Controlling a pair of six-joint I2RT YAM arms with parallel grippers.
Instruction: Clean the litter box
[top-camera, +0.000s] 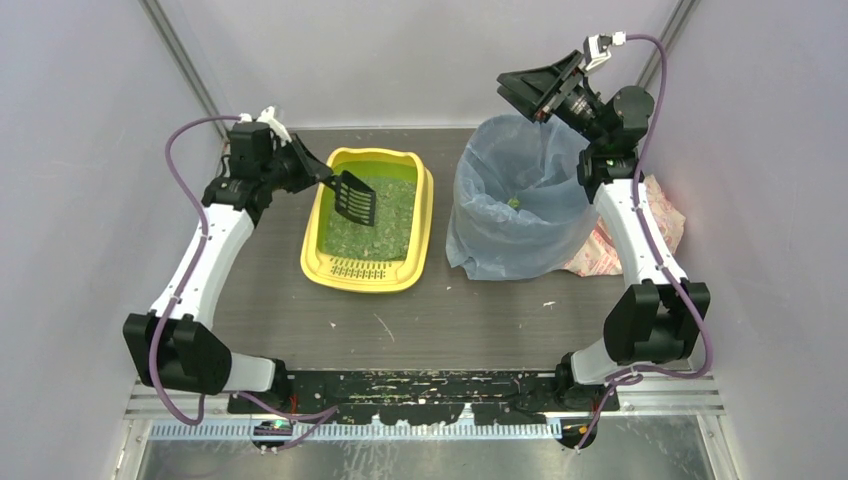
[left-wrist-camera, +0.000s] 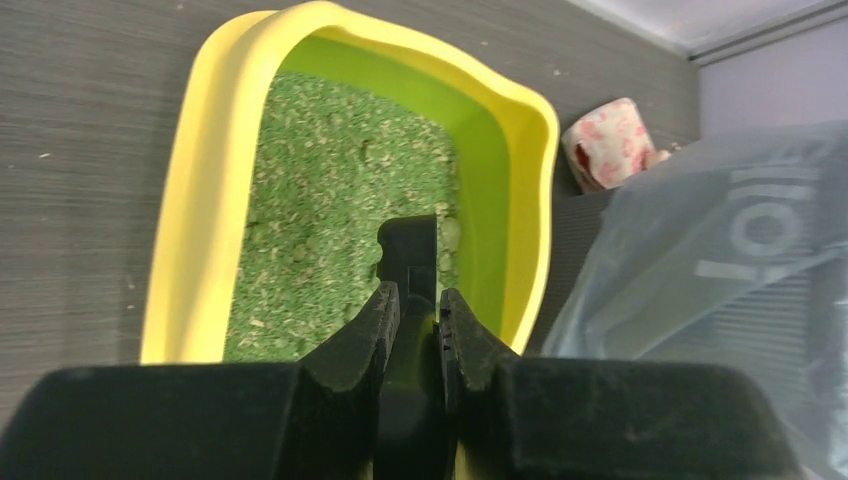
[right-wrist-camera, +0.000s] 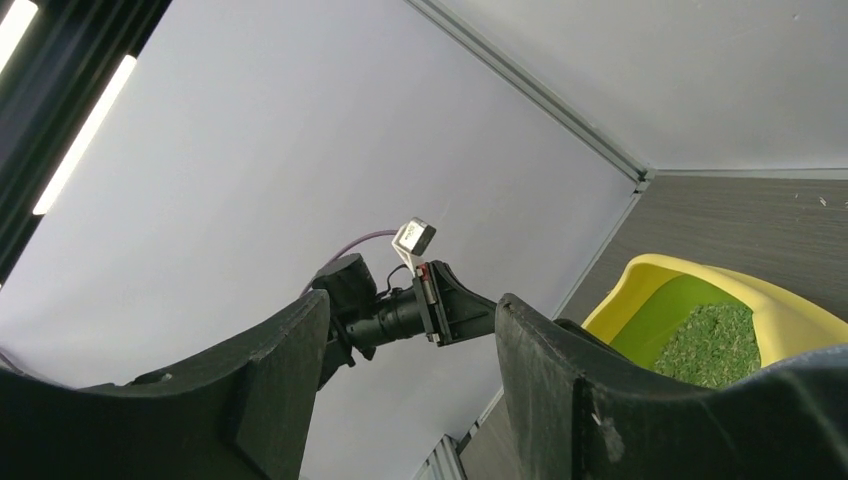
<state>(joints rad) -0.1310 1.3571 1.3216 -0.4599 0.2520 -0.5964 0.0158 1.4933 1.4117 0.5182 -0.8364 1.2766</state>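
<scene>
The yellow litter box (top-camera: 312, 262) holds green litter (top-camera: 385, 232), with its slotted grate at the near end. My left gripper (top-camera: 316, 176) hovers at its left far corner, shut on the handle of a black slotted scoop (top-camera: 356, 198) that hangs over the litter. In the left wrist view the fingers (left-wrist-camera: 372, 325) pinch the scoop handle (left-wrist-camera: 410, 250) above the litter box (left-wrist-camera: 190, 200). My right gripper (top-camera: 512, 90) is raised high above the bin, open and empty. Its wrist view shows the open right gripper (right-wrist-camera: 410, 300) and the litter box rim (right-wrist-camera: 640, 275).
A tall bin lined with a blue translucent bag (top-camera: 515, 200) stands right of the litter box, with a green bit inside. A pink patterned cloth (top-camera: 662, 215) lies behind the right arm. Small crumbs dot the table (top-camera: 440, 320). Grey walls close in all round.
</scene>
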